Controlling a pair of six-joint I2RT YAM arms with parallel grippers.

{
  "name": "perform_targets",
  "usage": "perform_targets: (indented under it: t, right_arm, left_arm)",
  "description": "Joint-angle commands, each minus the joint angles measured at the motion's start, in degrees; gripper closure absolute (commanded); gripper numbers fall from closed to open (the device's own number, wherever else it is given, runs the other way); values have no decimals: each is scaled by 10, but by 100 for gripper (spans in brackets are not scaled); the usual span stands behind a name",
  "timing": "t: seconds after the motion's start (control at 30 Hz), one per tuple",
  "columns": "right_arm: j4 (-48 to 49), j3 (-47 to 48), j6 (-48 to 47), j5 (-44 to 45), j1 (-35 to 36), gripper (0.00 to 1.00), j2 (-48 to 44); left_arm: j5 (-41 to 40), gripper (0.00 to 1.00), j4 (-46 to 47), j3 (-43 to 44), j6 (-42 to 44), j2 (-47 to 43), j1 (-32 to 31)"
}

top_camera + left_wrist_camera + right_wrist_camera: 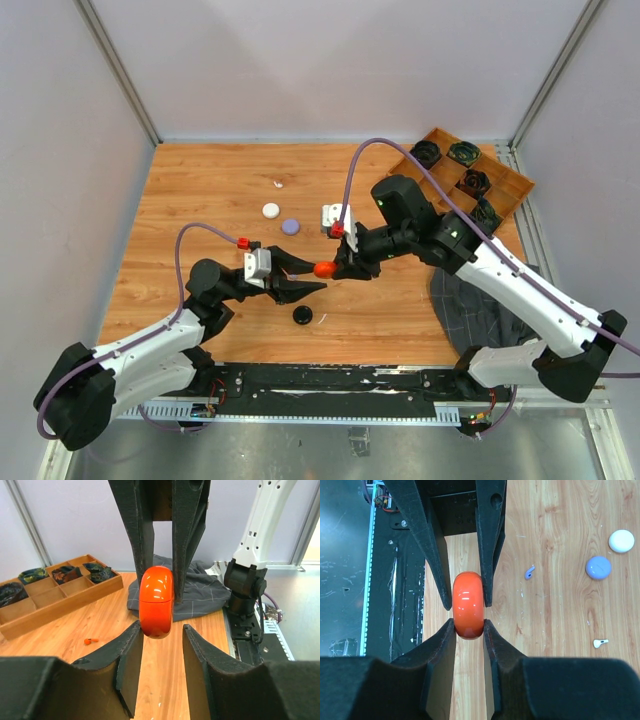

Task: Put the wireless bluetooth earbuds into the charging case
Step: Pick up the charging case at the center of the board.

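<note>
Charging case (468,605), sides covered, sits clamped in right gripper (468,626).

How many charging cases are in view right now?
4. Orange case gripped by the right end effector; white case and purple case side by side beyond it; black case alone on the near side. More may be hidden.

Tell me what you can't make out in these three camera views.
- Orange case, inside: all views, its own shell hides it.
- White speck: top view, too small to identify.
- Wooden tray: left wrist view, left edge cuts it off.
</note>
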Motion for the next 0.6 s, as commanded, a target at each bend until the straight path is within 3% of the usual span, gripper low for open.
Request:
perform_targets:
  t: [0.0,0.33,0.57]
  right_arm:
    - [-36,30,-11,35,16,99,8]
    - [-58,52,-14,58,38,99,31]
    - [-61,59,-14,70,46,99,37]
  left_arm:
    - [16,58,-8,16,9,1,-5]
    - [19,61,-10,19,5,5,-5]
    - [19,72,-10,22,1,7,-5]
